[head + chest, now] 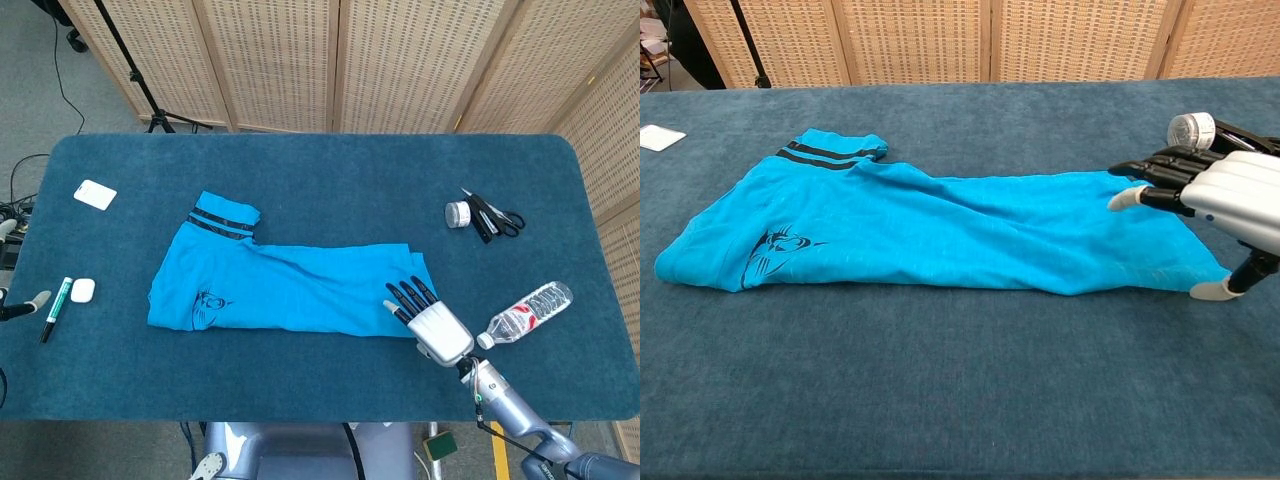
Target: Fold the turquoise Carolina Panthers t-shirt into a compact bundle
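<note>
We judged the right-end fold was starting: our right hand (432, 322), fingers spread and holding nothing, hovered over the t-shirt (290, 285)'s right edge, needing to grasp it next.

One t-shirt (290, 285), one water bottle (527, 311), one pair of scissors (493, 216), one black stapler-like item, one tape roll (458, 213), one marker (55, 308), one white card (95, 194), one small white oval item

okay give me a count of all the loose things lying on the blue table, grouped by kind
T-shirt: 1
Plastic bottle: 1
Scissors: 1
Black stapler-like item: 1
Small round jar: 1
Marker pen: 1
White card: 1
Small white oval item: 1
Total: 8
</note>
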`<state>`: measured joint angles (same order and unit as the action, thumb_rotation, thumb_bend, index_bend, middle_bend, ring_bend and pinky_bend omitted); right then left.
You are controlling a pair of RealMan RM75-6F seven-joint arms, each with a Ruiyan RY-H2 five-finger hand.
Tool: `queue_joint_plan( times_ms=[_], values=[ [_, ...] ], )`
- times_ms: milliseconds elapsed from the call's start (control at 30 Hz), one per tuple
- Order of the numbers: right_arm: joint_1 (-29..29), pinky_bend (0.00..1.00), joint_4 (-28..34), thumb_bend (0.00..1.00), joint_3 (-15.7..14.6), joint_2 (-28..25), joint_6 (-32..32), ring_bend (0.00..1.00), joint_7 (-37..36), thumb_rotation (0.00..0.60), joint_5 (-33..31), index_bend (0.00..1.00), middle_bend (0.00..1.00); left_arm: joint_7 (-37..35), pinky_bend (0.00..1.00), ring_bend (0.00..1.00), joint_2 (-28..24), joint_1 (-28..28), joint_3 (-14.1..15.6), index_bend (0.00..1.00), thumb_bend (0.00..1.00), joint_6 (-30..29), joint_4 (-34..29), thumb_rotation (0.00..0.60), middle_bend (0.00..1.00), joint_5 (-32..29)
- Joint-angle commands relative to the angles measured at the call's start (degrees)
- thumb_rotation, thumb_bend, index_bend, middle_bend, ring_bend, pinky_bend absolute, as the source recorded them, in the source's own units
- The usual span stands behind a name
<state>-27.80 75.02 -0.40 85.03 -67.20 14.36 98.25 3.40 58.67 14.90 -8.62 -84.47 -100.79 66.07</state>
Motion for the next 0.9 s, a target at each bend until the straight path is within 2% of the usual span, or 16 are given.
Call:
queue_joint_plan(
  times_ms=[33, 200, 567, 900],
  values=[
    [-1.16, 0.0, -2.6, 0.13, -0.12, 1.94, 0.14, 0.0, 0.49, 0.6, 1.17, 0.21, 0.05, -0.36, 0.0, 0.0, -0.15, -0.17, -0.26, 0.0, 0.03, 0.37, 0.12, 0.6, 0.0, 0.03],
    [-1.69, 0.0, -5.15, 0.13, 0.04, 3.42, 0.06, 0.0, 0.88, 0.6, 1.13, 0.24, 0.07, -1.16, 0.0, 0.0, -0.5, -0.51, -0.73, 0.0, 0.03, 1.07, 0.29, 0.6, 0.0, 0.13],
    [-0.47, 0.0, -7.5, 0.13, -1.22, 3.2, -0.3, 0.0, 3.12, 0.6, -0.14, 0.24, 0.07, -1.64, 0.0, 0.0, -0.66, -0.82, -1.4, 0.0, 0.03, 2.77, 0.68, 0.6, 0.0, 0.73],
    [0.36, 0.0, -9.72, 0.13, -2.1, 3.5, -1.06, 0.0, 0.43, 0.6, -0.71, 0.24, 0.07, -1.07, 0.0, 0.0, -0.37, -1.05, -1.79, 0.0, 0.03, 3.38, 0.5, 0.6, 0.0, 1.27]
  ],
)
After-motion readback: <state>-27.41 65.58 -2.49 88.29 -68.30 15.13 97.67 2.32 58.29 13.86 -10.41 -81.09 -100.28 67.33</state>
